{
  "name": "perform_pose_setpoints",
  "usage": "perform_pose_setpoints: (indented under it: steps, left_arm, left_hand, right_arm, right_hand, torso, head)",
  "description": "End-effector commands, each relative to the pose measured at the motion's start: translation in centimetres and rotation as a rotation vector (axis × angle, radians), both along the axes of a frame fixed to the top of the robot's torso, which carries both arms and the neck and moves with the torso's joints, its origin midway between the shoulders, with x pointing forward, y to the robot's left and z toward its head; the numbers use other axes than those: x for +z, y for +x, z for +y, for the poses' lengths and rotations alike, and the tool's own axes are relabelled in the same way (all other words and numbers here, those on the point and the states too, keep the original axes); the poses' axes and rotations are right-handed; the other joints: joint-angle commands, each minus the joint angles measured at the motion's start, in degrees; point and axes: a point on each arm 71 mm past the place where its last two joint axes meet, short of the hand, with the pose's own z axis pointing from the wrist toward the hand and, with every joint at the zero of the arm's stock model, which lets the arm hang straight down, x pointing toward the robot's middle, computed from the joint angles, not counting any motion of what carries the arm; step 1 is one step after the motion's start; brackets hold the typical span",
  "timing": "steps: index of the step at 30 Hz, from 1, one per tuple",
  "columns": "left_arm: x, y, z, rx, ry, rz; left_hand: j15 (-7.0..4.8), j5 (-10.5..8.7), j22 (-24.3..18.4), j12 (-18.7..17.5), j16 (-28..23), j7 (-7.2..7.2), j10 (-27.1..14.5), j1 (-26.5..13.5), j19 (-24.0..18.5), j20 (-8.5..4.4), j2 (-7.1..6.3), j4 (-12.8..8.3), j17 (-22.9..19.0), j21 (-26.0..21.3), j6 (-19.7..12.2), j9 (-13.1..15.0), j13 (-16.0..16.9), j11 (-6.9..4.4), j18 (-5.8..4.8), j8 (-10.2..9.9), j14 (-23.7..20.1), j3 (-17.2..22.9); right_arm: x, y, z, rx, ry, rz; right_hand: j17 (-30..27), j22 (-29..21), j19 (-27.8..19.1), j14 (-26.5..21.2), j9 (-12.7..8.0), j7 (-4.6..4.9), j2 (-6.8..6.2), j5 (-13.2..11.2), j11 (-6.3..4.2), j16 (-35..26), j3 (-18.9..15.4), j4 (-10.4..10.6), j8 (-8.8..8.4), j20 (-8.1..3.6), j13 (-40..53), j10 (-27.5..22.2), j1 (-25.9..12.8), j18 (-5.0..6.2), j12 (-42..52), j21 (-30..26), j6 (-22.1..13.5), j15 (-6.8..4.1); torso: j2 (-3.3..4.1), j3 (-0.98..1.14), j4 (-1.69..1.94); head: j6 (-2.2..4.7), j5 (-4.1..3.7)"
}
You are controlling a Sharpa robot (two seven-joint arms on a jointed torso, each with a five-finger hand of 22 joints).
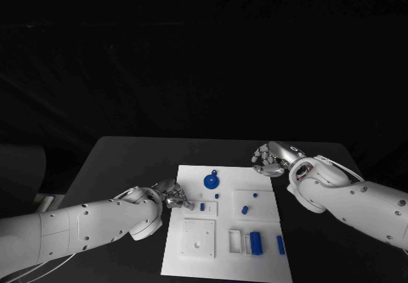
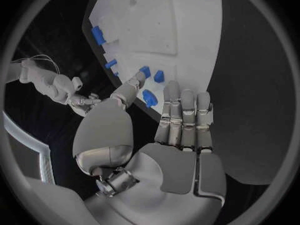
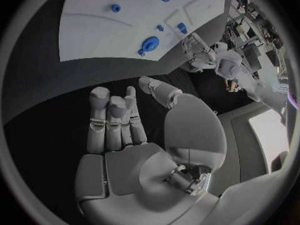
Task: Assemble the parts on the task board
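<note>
The white task board [image 1: 228, 227] lies flat in the middle of the black bench [image 1: 127, 159], its long axis running from the robot's side away toward the far edge. Blue parts sit across it. A round disc-shaped part with a small tab [image 1: 211, 179] lies near the far end, the tab pointing away from the robot. Just nearer is a tiny blue peg [image 1: 217, 196]. A short blue piece [image 1: 201, 206] stands in a raised square block close to the board's left edge, and another small blue piece [image 1: 244, 209] lies on the right-hand square, tilted slightly. Near the robot's end, a thick blue bar [image 1: 255, 239] and a thin blue bar [image 1: 280, 244] lie side by side, both with their long axes in line with the board's length.

The left robot hand [image 1: 170, 194] is moving just above the board's left edge, beside the raised block; its fingers are stretched out and apart, holding nothing. The right robot hand [image 1: 272, 160] hovers over the bench just off the far right corner of the board, fingers loosely curved and apart, with nothing in them.
</note>
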Motion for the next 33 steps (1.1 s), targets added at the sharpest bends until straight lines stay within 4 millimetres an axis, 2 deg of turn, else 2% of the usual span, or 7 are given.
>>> perform_pose_setpoints:
  steps: [1,6,13,20,25,30,33]
  left_arm:
    - [1.1,0.3,0.0,-0.046,-0.031,-0.014]
    - [3.8,1.4,-0.3,-0.109,-0.055,-0.075]
    - [5.8,2.5,-2.7,-0.277,-0.105,-0.226]
    - [6.3,2.9,-5.5,-0.475,-0.014,-0.328]
    - [6.0,3.3,-7.4,-0.579,0.07,-0.37]
    - [5.5,4.2,-9.2,-0.638,0.136,-0.379]
    - [4.9,4.5,-9.8,-0.653,0.155,-0.363]
  left_hand:
    - [0.71,2.46,-0.04,-1.0,-0.75,0.09,-0.44,2.9,-0.58,-4.96,0.95,-0.62,-0.47,-0.49,-0.67,-0.53,-1.04,0.32,-0.08,-0.18,-0.03,0.62]
    - [2.33,3.96,-0.65,-4.07,-3.99,0.54,-1.15,6.29,-1.38,-3.4,2.11,-0.97,-2.29,-2.07,-1.51,-1.59,-3.6,1.42,0.05,-0.18,-0.88,0.52]
    - [1.86,0.02,-2.19,-12.05,-8.53,0.75,0.4,9.35,2.7,-3.54,4.66,-0.27,-4.39,-3.69,-2.47,-4.14,-8.89,2.63,1.26,-1.0,4.62,1.11]
    - [2.25,-0.65,-4.01,-20.93,-15.89,0.53,4.4,11.11,5.11,-3.28,6.76,-0.98,-6.27,-6.27,-1.63,-6.03,-13.06,3.18,1.3,-2.32,8.58,1.05]
    - [2.03,-0.64,-4.28,-25.6,-17.87,0.42,5.17,12.12,7.51,-3.52,7.0,-1.2,-5.5,-6.36,-1.17,-6.76,-14.73,3.57,1.91,-3.06,11.82,0.62]
    - [2.04,-0.68,-4.35,-26.45,-18.31,0.43,5.43,12.23,7.91,-3.52,7.09,-1.18,-5.13,-6.44,-0.96,-6.86,-15.06,3.6,2.01,-3.13,12.35,0.53]
    - [1.78,-0.54,-3.55,-28.26,-16.56,0.55,5.12,12.66,10.38,-3.94,7.92,-1.29,-3.33,-4.64,-0.38,-7.06,-15.85,3.57,2.9,-3.21,15.36,0.07]
  right_arm:
    - [0.0,0.0,0.0,0.011,0.002,-0.001]
    - [0.0,0.1,-0.1,0.007,0.005,-0.001]
    - [-0.1,0.4,0.0,0.008,0.023,-0.003]
    - [-0.1,0.5,0.0,0.007,0.034,-0.004]
    - [-0.2,0.6,0.2,0.011,0.039,-0.004]
    - [-0.2,0.6,0.5,0.015,0.043,-0.004]
    - [-0.2,0.6,0.7,0.019,0.044,-0.004]
  right_hand:
    - [-0.1,1.0,0.04,-0.2,-0.13,0.5,-0.18,0.41,0.05,-0.13,-0.16,-0.09,-0.3,-0.4,-0.11,-0.55,-0.35,2.59,0.31,-0.17,-0.09,0.3]
    - [-0.1,0.99,0.05,-0.19,-0.21,0.59,-0.16,0.42,0.12,-0.13,-0.2,-0.15,-0.48,-0.41,-0.13,-0.55,-0.33,2.59,0.33,-0.18,-0.44,0.37]
    - [-0.12,0.97,0.03,-0.21,-0.37,0.83,-0.09,0.46,0.34,-0.15,-0.17,-0.3,-0.87,-0.42,-0.18,-0.56,-0.17,2.59,0.37,-0.23,-1.19,0.56]
    - [-0.16,0.95,-0.12,-0.34,-0.64,1.28,-0.12,0.45,0.76,-0.24,-0.11,-0.55,-1.56,-0.37,-0.25,-0.75,0.08,2.59,0.35,-0.36,-2.55,0.96]
    - [-0.17,0.94,-0.18,-0.39,-0.66,1.34,-0.09,0.46,0.83,-0.27,-0.09,-0.56,-1.6,-0.34,-0.27,-0.82,0.1,2.59,0.33,-0.41,-2.66,1.02]
    - [-0.18,0.94,-0.19,-0.41,-0.66,1.36,-0.08,0.46,0.84,-0.28,-0.09,-0.56,-1.6,-0.33,-0.28,-0.84,0.09,2.59,0.32,-0.42,-2.68,1.04]
    - [-0.18,0.93,-0.21,-0.43,-0.66,1.38,-0.04,0.48,0.86,-0.3,-0.08,-0.54,-1.61,-0.32,-0.3,-0.86,0.09,2.59,0.31,-0.44,-2.72,1.06]
  torso:
    - [-0.01,-0.02,-0.02]
    - [-0.03,-0.01,0.01]
    - [0.02,-0.06,-0.09]
    - [0.03,0.04,0.02]
    - [0.05,0.05,-0.06]
    - [0.1,0.08,-0.17]
    - [0.14,0.11,-0.23]
  head:
    - [0.1,-0.2]
    - [0.28,-0.48]
    - [0.63,-0.6]
    - [0.58,-0.7]
    - [0.65,-0.77]
    - [0.64,-0.73]
    - [0.66,-0.67]
